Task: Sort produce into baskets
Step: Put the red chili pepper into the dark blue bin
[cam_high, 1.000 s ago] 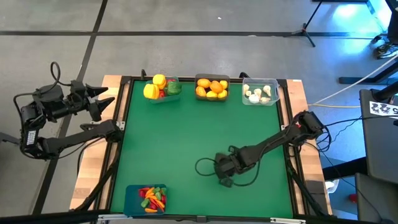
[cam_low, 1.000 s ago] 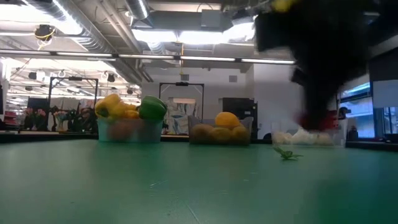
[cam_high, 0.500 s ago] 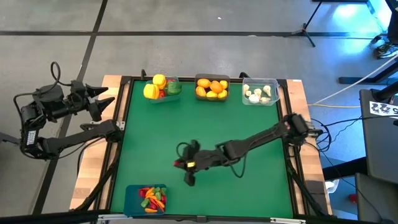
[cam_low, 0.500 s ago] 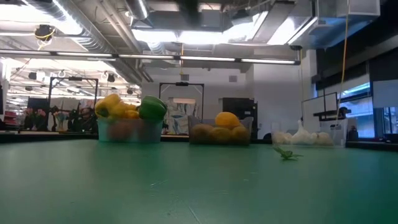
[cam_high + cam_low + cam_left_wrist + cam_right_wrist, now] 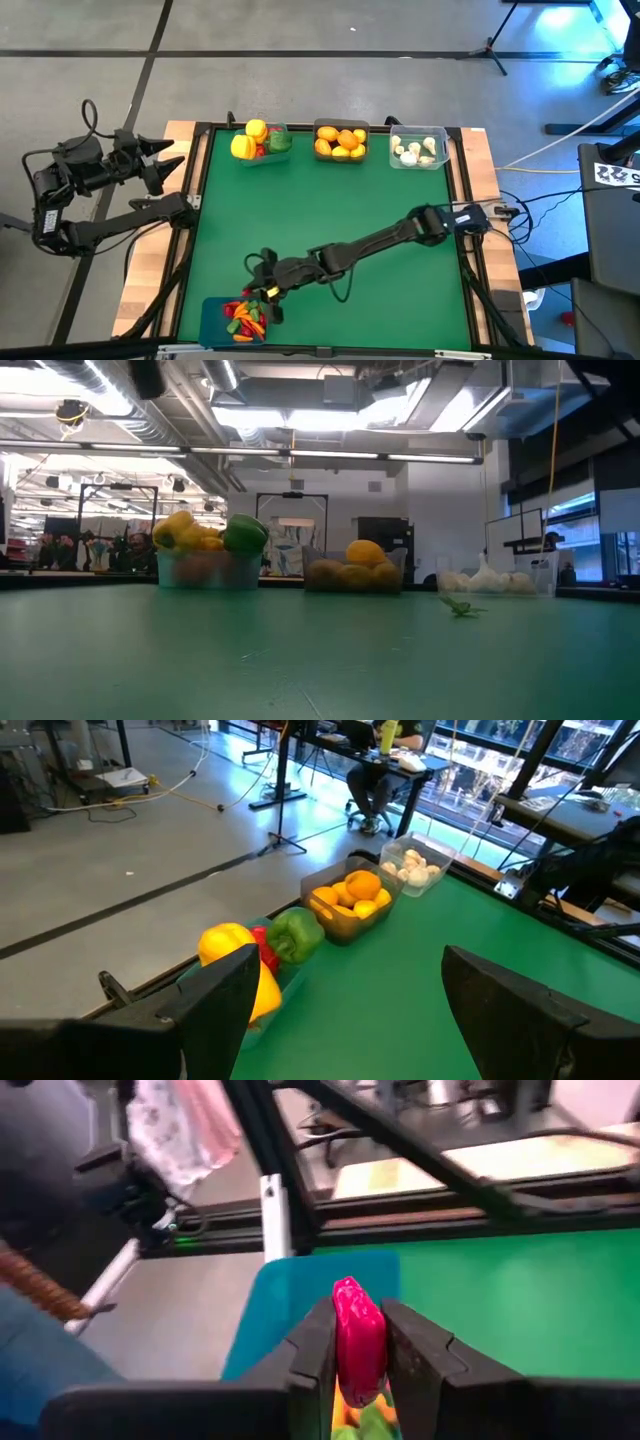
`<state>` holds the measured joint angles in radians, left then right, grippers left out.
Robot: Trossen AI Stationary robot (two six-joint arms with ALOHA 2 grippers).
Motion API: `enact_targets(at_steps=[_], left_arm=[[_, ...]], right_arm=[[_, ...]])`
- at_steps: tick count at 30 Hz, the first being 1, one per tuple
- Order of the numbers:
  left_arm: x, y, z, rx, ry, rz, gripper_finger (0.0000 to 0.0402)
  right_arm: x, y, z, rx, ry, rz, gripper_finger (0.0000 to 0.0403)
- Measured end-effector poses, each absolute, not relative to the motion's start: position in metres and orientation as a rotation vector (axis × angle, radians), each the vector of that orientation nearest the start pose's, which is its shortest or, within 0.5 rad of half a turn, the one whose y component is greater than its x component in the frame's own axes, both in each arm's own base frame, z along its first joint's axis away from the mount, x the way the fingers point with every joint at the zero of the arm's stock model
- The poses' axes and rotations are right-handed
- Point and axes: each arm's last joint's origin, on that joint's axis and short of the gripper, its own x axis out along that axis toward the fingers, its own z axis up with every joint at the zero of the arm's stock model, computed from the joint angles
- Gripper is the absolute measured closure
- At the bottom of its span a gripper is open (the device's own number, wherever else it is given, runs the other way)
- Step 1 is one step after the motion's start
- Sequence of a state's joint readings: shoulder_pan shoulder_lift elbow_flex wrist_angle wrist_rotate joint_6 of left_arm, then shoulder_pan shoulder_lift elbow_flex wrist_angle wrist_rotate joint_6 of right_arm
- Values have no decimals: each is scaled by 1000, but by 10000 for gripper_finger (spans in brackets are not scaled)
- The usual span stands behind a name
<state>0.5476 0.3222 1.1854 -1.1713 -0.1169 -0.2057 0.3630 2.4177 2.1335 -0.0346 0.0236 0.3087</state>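
Observation:
My right gripper (image 5: 262, 292) reaches across the table to the blue bin (image 5: 210, 312) at the near left, which holds red, orange and green pieces. It is shut on a red chilli (image 5: 357, 1335), just over the bin's right edge (image 5: 290, 1295). My left gripper (image 5: 165, 160) waits open and empty (image 5: 350, 1020) off the table's left edge. At the far edge stand the teal bin with peppers (image 5: 262, 142), the dark grey bin with oranges and lemons (image 5: 341, 140), and the clear bin with garlic (image 5: 418, 148). My right gripper pinches the red chilli (image 5: 352, 1342) between its two fingers, one on each side of its body. The chilli's rounded end (image 5: 350, 1292) sticks out past the fingertips. The fingers point toward the table's near left corner. The chilli is lifted clear, over the blue bin.
A small green stem piece (image 5: 460, 607) lies on the green mat toward the right. The right arm (image 5: 380, 240) stretches high across the middle of the table. The table has a raised dark frame (image 5: 190, 230) along its sides.
My right gripper has travelled from the table's middle toward the left and near edges, carrying the red chilli, and now stands at the blue bin. The arm has stretched out across the mat.

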Motion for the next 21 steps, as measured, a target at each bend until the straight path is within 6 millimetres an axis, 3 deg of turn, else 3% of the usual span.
enact_targets(at_steps=[7,14,21], left_arm=[[-23,-10,383,-250,243,687,93],[-23,-10,382,-257,246,688,93],[-24,-11,378,-279,287,693,93]], right_arm=[[537,209,204,270,357,445,331],[541,212,171,342,438,438,331],[540,212,164,355,470,427,327]])
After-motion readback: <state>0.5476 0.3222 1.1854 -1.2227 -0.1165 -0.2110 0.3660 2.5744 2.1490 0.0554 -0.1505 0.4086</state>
